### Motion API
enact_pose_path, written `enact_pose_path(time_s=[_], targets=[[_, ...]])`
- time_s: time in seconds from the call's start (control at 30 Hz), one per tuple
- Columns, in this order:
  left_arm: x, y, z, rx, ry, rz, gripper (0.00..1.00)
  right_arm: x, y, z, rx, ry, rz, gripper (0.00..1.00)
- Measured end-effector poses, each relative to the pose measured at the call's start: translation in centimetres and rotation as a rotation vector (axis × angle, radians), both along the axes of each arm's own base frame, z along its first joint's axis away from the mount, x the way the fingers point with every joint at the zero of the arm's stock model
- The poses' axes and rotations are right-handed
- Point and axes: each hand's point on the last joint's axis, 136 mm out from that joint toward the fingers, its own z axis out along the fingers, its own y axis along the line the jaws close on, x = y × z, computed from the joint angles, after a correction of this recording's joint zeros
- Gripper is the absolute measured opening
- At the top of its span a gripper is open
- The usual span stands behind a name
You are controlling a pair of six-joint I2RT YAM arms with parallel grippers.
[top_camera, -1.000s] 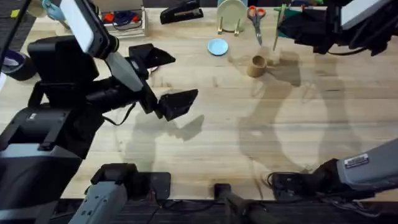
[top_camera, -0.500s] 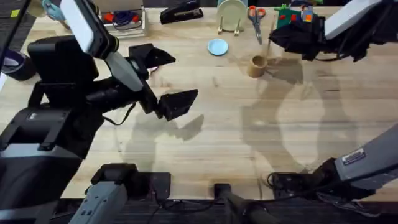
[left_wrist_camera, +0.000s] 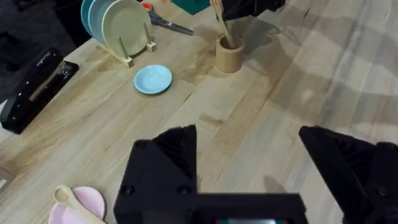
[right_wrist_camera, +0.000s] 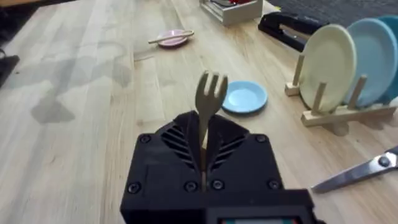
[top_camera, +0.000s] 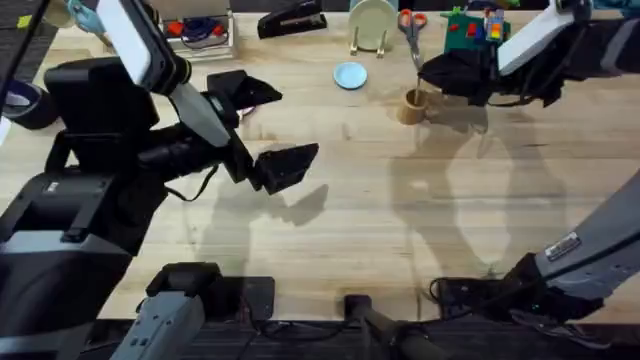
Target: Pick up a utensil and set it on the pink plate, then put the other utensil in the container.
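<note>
Fingers of my right gripper (right_wrist_camera: pixel 204 163) pinch the fork (right_wrist_camera: pixel 209 106), its handle inside the container (left_wrist_camera: pixel 228 56). Left gripper (left_wrist_camera: pixel 249 168) gapes wide. Spoon (left_wrist_camera: pixel 73 203) lies across the pink plate (left_wrist_camera: pixel 84 205). No writing I can read.

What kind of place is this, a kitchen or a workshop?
Probably a lab workbench: toy-sized tableware like the small round light blue plate shares a pale wooden tabletop with a black stapler and orange-handled scissors.
</note>
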Motion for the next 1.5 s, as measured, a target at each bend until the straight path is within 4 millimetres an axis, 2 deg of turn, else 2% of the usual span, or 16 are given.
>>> enact_pose_path(time_s=[0.23,0.57,0.7,0.97,1.23,1.43,1.5], targets=[[0.0,0.0,0.0,0.000,0.000,0.000,0.993,0.1,0.0,-1.7,0.010,0.041,0.000,0.029],[0.0,0.0,0.0,0.000,0.000,0.000,0.993,0.1,0.0,-2.0,0.011,0.048,0.000,0.031],[0.0,0.0,0.0,0.000,0.000,0.000,0.993,0.0,0.0,-2.4,0.015,0.061,0.000,0.153],[0.0,0.0,0.0,0.000,0.000,0.000,0.993,0.0,0.0,-2.6,0.015,0.065,0.000,0.152],[0.0,0.0,0.0,0.000,0.000,0.000,0.994,0.0,0.0,-2.6,0.015,0.065,0.000,0.298],[0.0,0.0,0.0,0.000,0.000,0.000,0.993,0.0,0.0,-2.6,0.015,0.065,0.000,0.305],[0.0,0.0,0.0,0.000,0.000,0.000,0.993,0.0,0.0,-2.6,0.016,0.066,0.000,0.279]])
